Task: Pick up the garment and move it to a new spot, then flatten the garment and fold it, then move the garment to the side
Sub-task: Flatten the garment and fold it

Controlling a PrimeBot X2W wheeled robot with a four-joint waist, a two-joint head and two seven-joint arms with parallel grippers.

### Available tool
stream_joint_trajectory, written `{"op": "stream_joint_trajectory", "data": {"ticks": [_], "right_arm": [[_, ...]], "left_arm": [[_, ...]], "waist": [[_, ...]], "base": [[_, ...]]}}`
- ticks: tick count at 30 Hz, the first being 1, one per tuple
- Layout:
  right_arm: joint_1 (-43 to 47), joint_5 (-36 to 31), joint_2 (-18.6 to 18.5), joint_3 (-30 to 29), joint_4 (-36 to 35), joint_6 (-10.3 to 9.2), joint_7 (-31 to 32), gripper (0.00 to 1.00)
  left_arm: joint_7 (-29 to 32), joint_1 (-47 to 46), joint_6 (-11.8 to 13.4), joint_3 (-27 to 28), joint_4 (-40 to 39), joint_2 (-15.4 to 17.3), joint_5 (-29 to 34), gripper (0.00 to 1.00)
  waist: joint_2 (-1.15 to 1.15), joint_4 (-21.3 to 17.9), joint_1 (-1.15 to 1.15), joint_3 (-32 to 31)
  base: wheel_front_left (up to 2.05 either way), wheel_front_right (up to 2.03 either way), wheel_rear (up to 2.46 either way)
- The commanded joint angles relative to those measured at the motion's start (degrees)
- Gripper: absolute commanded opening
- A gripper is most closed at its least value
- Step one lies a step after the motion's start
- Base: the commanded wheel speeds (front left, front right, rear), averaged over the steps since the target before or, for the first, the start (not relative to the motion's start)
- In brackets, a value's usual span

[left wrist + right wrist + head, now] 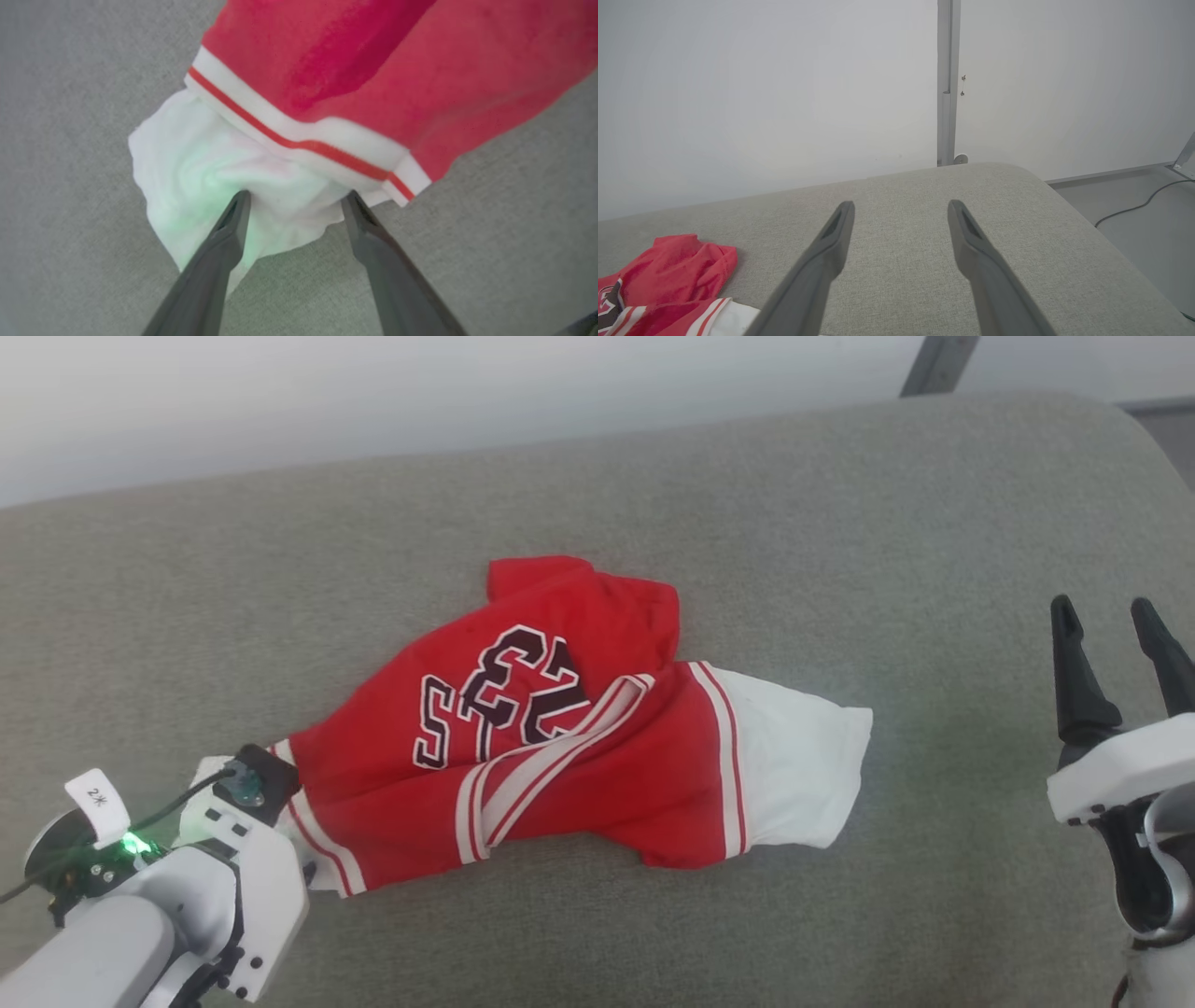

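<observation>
Item: red jersey-style shirt with white short sleeves (560, 747), crumpled mid-way on grey fabric cushion (840, 523), long axis running left to right. Left gripper (296, 198) nearer, jaws spread wide, tips at the bunched white sleeve (196, 177), apparently clamping nothing. Right gripper (1102, 607) agape, empty, well apart.

The red garment (597, 784), white-sleeved with dark numerals, lies crumpled, seemingly doubled over, on the grey cushion (840, 523).

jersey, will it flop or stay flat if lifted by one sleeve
Probably floppy: the jersey lies bunched and creased, its sleeve crumpled. Likely light, since the cloth looks thin. Pushed, it would probably wrinkle rather than slide whole on the textured cushion.
</observation>
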Motion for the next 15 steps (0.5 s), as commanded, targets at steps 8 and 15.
{"op": "stream_joint_trajectory", "data": {"ticks": [8, 15], "right_arm": [[-1.31, 0.46, 0.12, 0.24, 0.18, -0.02, -0.76, 1.00], [-0.52, 0.58, 0.34, -0.99, -0.26, -0.02, -1.06, 1.00]], "left_arm": [[-1.21, -1.82, -2.30, -1.69, 8.56, -3.40, -0.41, 0.00], [0.15, -2.89, -4.28, -0.98, 8.15, -2.53, -3.06, 0.00]], "waist": [[0.00, -1.88, 0.00, 2.12], [0.00, -1.57, 0.00, 2.36]], "base": [[0.00, 0.00, 0.00], [0.00, 0.00, 0.00]]}}
